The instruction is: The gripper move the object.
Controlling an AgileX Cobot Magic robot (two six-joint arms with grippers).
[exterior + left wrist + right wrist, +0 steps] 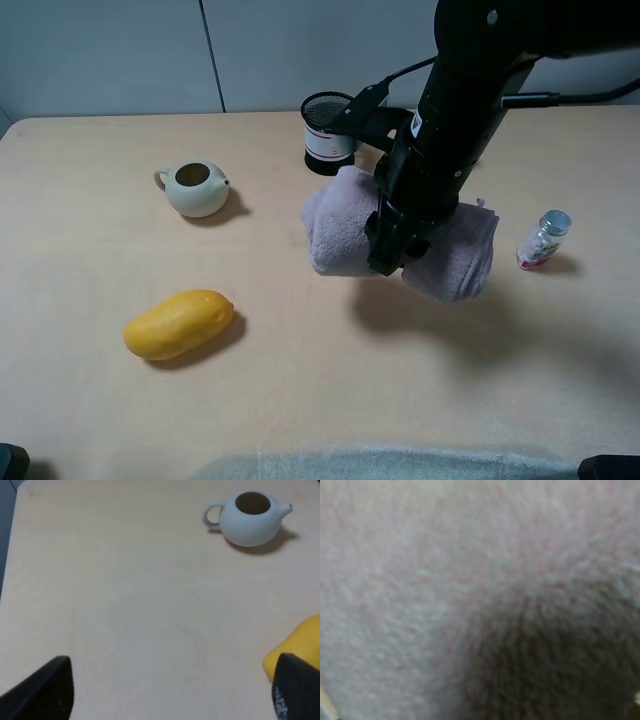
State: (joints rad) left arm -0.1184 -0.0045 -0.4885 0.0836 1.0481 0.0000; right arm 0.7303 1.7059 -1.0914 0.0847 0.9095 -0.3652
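Carrying step, by our read. Right pincer (392, 245) is pinching the towel (335, 228) across its waist, and the two lobes bulge out on either side of the black end piece. The towel's shadow falls on the bench (80, 400) a little apart from it, so we judge it lifted clear, hanging over mid-bench. The right wrist view is all blurred towel pile (480, 580). No fingers show there, so we read the grip from the high view only.

Left pincer (172, 700) is spread with nothing between its fingers. It hangs over bare bench and looks idle.

Neighbours of the towel:
- mesh cup (328, 133) just behind it
- small bottle (543, 240) near its right lobe
- teapot (197, 188) and mango (180, 323) well apart, on the left side

The task names no drop spot, so we can't say where the towel goes. What the next move calls for:
- holding the clamp through the traverse, since the towel is soft and could sag or slip
- keeping it high enough to clear the cup and bottle; the bottle looks light and easy to tip
- lowering over bare bench, which we see in front of the towel
- spreading the pincer only once the towel rests on the bench
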